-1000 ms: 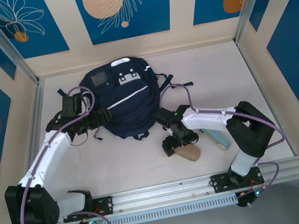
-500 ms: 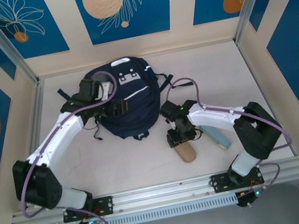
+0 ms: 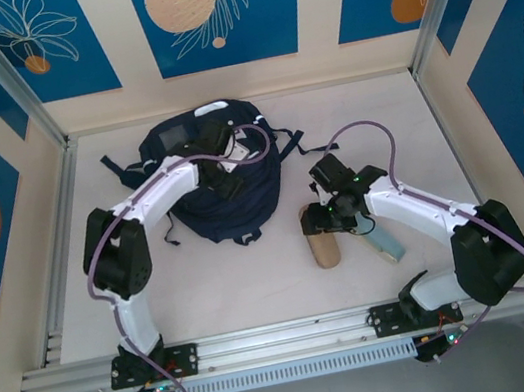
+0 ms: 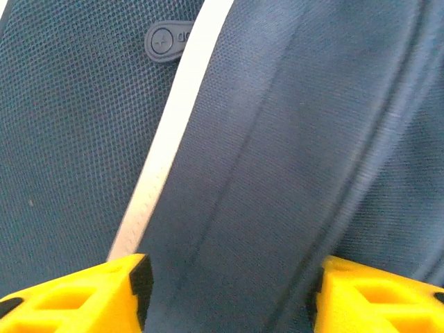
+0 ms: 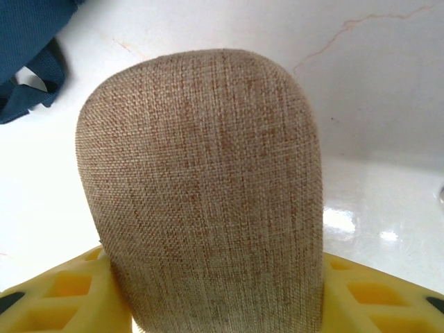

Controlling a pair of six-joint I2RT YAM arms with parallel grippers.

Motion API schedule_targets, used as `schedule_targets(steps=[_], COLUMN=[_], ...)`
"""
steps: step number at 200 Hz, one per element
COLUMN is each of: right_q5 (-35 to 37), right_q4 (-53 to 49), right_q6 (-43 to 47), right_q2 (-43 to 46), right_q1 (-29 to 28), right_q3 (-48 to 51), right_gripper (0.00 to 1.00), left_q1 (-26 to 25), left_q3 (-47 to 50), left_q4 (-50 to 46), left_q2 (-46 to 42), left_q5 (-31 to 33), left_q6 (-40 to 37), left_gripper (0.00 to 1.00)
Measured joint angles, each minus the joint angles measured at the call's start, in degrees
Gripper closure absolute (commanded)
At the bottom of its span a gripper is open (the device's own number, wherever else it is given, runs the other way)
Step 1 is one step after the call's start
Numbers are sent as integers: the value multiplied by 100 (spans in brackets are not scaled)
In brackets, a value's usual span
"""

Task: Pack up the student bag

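Bag update: student bag (image 3: 244,209) sat back-centre on table (image 3: 208,292). Your left gripper (image 4: 229,288) was down on its navy fabric, fingers straddling fold, couldn't tell if pinched. Right gripper (image 5: 218,277) clamped tan woven pouch (image 5: 201,180). Round rubber badge (image 4: 170,40) lettering cropped, unreadable.

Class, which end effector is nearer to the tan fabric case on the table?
Right. The right end effector straddles the far end of the tan fabric case; the left end effector is apart, on the student bag.

The student bag (image 3: 230,217) is navy with a white stripe (image 4: 170,132) (fine mesh weave), the fabric case (image 5: 208,187) tan.
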State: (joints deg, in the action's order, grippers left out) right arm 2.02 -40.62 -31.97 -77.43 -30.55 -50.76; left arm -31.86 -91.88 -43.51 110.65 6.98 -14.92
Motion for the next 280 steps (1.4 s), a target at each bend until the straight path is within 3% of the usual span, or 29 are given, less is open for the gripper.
schedule_targets(steps=[32,92,162,216,250,280], right_q5=[-118,-232,-798,-1539,-2020,-2011], right_q4=[46,83,391,944,1633,1980], right_q6=[-20,-109,-612,-1408,-2214,-2874], right_q2=[46,358,739,758,269,-424], right_q1=[120,308,761,1180,1196,1036], right_q3=[17,22,22,-83,-472,-933], right_gripper=[57,57,58,59,59,60], left_q1=[-24,-59,-103,-625,-833,-894], left_q3=[-330,-608,-610,-610,-688,-820], left_q4=[-310,-511,-326,-151,-35,90], left_q2=[273,352,-337,-1152,-1235,-1233], left_q5=[138,448,116,-348,-660,-693], left_q6=[-356,-673,-398,463,1034,1445], left_gripper=[45,100,100,100,100,100])
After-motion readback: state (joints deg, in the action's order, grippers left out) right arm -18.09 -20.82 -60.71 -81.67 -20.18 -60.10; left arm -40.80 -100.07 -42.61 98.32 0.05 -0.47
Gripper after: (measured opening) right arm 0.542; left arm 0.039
